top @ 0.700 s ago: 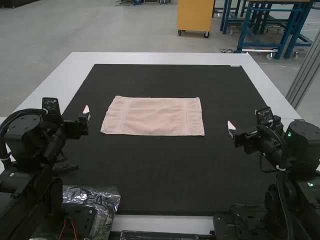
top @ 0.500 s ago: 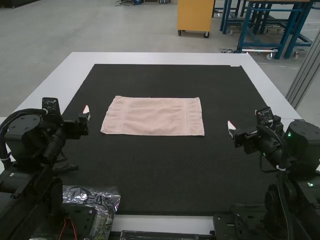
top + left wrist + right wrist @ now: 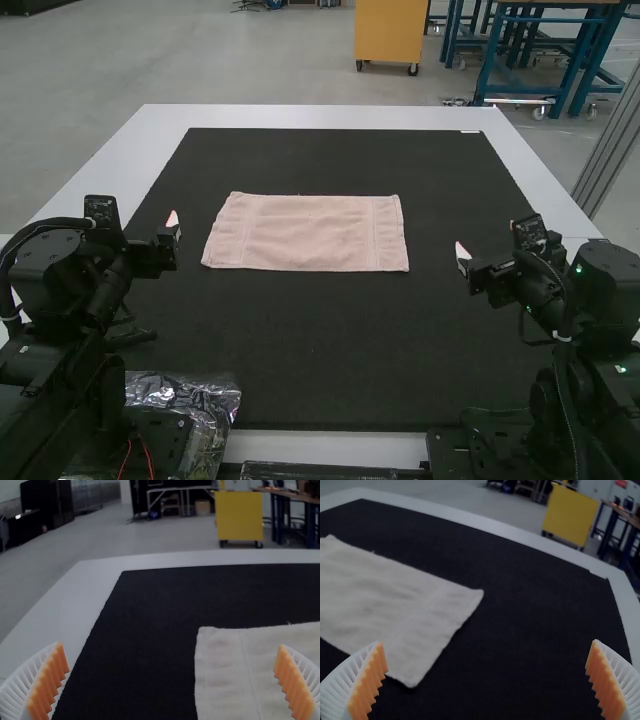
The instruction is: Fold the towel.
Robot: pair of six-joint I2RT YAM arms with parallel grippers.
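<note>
A pale pink towel (image 3: 308,233) lies spread flat as a wide rectangle on the black mat. My left gripper (image 3: 172,226) is held to the left of the towel, apart from it. On the towel's other side, my right gripper (image 3: 463,256) also stands clear of the cloth. The left wrist view has the left gripper (image 3: 171,680) open, with part of the towel (image 3: 225,672) beyond its fingers. Wide apart are the fingers of the right gripper (image 3: 486,677) in the right wrist view, where a corner portion of the towel (image 3: 420,625) appears.
The black mat (image 3: 330,350) covers most of the white table (image 3: 310,116). Crinkled clear plastic (image 3: 215,405) lies at the near left edge, by the left arm's base. A dark bar (image 3: 320,470) runs along the near edge between the arm bases.
</note>
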